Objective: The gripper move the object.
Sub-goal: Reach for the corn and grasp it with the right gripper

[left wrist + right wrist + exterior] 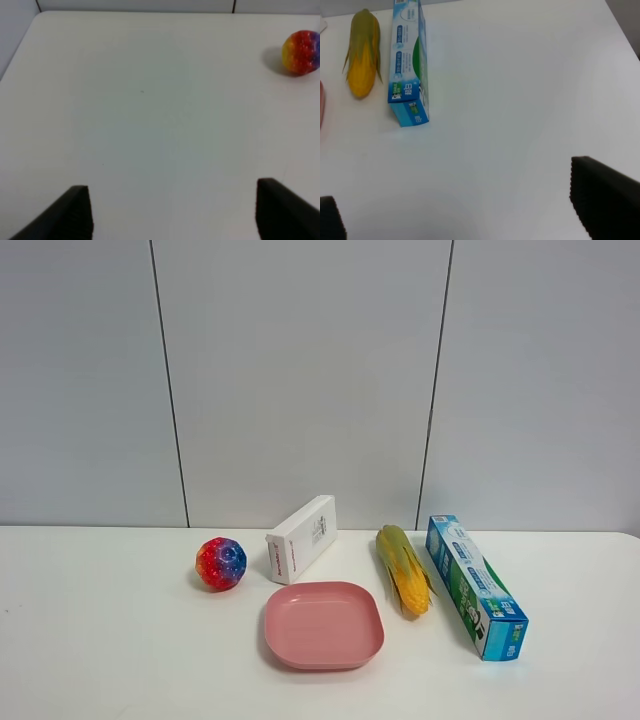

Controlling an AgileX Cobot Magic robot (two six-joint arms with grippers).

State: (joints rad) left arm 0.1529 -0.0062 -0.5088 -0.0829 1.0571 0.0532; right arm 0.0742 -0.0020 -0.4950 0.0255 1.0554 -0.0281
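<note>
Left gripper (pixel 172 186): black two-fingered claw, jaws spread wide, nothing between them, only bare white tabletop (pixel 100 660) under it. Right gripper (pixel 450 179): same build, jaws also spread wide and empty, over bare table. That's 2 grippers and 4 finger tips seen in the wrist views; neither arm shows in the high view. Nothing is touched by either claw. Five items on the table, one of each. Clock positions are from the high view, centred on the pink rounded-square plastic plate (pixel 324 624). 1 toy ear of corn (pixel 403 568), yellow kernels with green-yellow husk, lies flat at about 2 o'clock, just beside the plate's rim, long axis running roughly 11 to 5. 1 long blue-green printed cardboard box (pixel 476 585) at 3 o'clock, just beyond the corn and nearly parallel to it; the corn sits between plate and box. 1 white rectangular carton (pixel 302 537) at 12 o'clock, near the plate. 1 multicoloured glittery ball (pixel 221 563) at 10 o'clock, apart from the plate, and the only item in the left wrist view. The plate holds nothing.
</note>
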